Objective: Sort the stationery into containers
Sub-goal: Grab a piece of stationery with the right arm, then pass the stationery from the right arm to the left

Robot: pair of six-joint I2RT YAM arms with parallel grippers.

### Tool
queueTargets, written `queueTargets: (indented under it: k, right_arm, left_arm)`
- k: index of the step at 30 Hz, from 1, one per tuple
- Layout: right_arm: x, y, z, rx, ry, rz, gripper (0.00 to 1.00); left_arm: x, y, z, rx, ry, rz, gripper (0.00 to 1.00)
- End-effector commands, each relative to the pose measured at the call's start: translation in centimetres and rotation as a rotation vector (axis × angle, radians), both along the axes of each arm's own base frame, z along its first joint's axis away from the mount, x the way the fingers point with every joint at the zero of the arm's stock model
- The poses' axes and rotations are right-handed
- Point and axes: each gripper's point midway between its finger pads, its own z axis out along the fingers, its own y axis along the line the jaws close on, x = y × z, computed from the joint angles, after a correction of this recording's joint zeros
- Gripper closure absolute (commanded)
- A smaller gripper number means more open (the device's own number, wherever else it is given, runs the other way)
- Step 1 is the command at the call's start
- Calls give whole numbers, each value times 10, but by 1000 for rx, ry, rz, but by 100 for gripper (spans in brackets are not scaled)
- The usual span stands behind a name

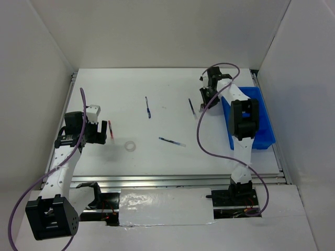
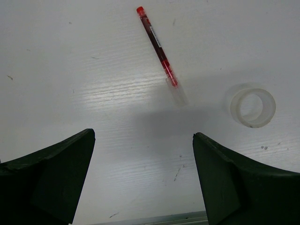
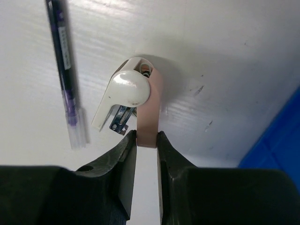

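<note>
**Right tool pinches pink item beside the bin**

The white surface [image 1: 157, 162] shows fine scuffs and specks, and plain white walls [image 1: 172, 31] close it in on three sides. A blue bin [image 1: 264, 125] sits at the right edge. Three blue pens [image 1: 171, 141] lie loose mid-surface. One of them is just left of the pink item [image 3: 154, 103], which lies far right near the bin's corner.

There is print on the red pen [image 2: 157, 47] and on the blue pen barrels, but it is too small to read.

The right tool [image 3: 146, 136] is narrow, with its fingers pressed on both sides of the pink item's flat pink strip; the item's white rounded part points away. The left tool [image 2: 143, 136] stands wide and holds nothing, above bare surface at the left. The red pen is just beyond it, and the clear tape ring [image 2: 253, 108] is to the right.
</note>
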Motion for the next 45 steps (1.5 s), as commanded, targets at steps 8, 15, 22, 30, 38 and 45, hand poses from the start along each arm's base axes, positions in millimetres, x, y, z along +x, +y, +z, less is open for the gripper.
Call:
queueTargets:
  k: [8,15,22,30,38,45]
  right_arm:
    - [-20,45,166,-24,-445,294,100]
    - [-96,122,243,188,-581,492,100]
    - [-160,188,287,309,-651,614,100]
    - [-188,232,295,330,-653,696,100]
    - [-201,242,299,324,-671,725,100]
    - [-207,246,305,331,-687,737,100]
  left_arm:
    - [19,-51,108,-217,-340,-184,2]
    - [14,-137,191,-789,-412,-488,1]
    - [15,-195,232,-990,-423,-641,1]
    - [6,-233,232,-1044,-331,-714,1]
    - [12,-252,217,-1001,-263,-684,4]
    - [18,-261,212,-968,-244,-669,10]
